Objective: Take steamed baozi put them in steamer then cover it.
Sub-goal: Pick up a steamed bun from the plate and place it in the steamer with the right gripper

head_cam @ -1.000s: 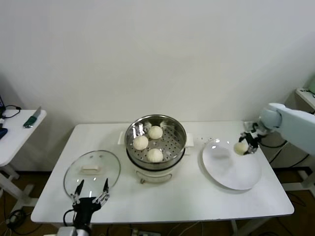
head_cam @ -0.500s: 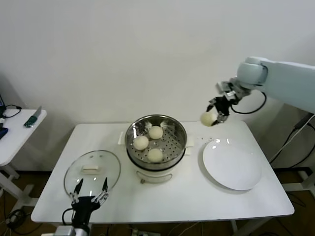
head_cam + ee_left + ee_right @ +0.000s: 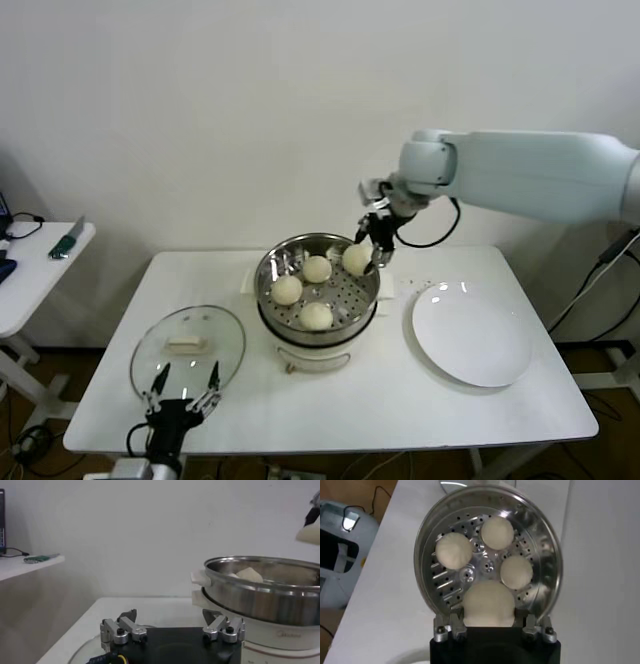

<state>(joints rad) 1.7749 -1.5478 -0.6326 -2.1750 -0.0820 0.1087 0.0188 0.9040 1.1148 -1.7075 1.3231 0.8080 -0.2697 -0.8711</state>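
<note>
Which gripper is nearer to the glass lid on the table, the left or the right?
The left. The left gripper hovers open at the near edge of the glass lid. The right gripper is far off, over the steamer, holding a baozi.

You can make out one faint brand word, apparently "Midea", on the steamer's [image 3: 280, 630] cream-white base; nothing else is readable.

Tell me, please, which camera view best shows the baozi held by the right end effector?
The right wrist view: the held baozi fills the foreground between the fingers. The head view shows it small above the steamer; the left wrist view catches only an edge.
</note>
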